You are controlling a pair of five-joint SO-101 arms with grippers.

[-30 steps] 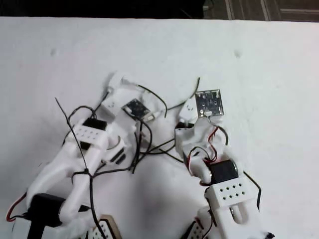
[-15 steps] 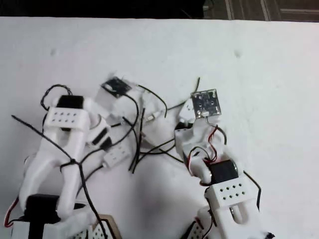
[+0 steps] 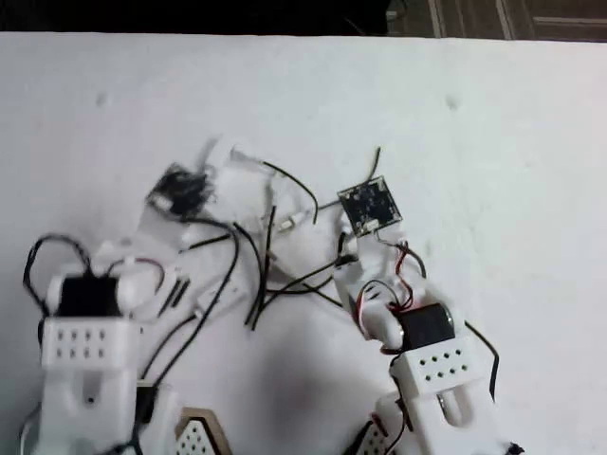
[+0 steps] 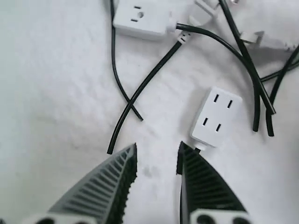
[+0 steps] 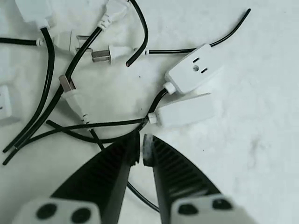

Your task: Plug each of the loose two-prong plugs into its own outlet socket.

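Cables (image 3: 258, 284) lay tangled on the white table (image 3: 493, 142) in front of both arms, black leads crossing one another. Our left gripper (image 4: 157, 154) hung low over the table, its fingers spread with nothing between them. Just beside one fingertip lay a four-slot outlet (image 4: 216, 116), face up, every slot unfilled. Well beyond it sat a single outlet (image 4: 140, 17), also face up and unfilled, with a black lead leaving its end. A loose plug (image 4: 256, 38) lay on the far side of two black leads from the four-slot outlet.

Our right gripper (image 5: 141, 142) had its fingers drawn almost together, holding nothing we could see. A black lead passed just ahead of the tips, and we could not tell whether it touched them. That lead ended at a white block (image 5: 184, 112), possibly an outlet lying on its side. Just beside it sat a grounded outlet (image 5: 194, 70), face up, with its socket unfilled. A near plug (image 5: 74, 99) and a far plug (image 5: 110, 53) lay flat among the leads, prongs bare, both apart from every outlet.
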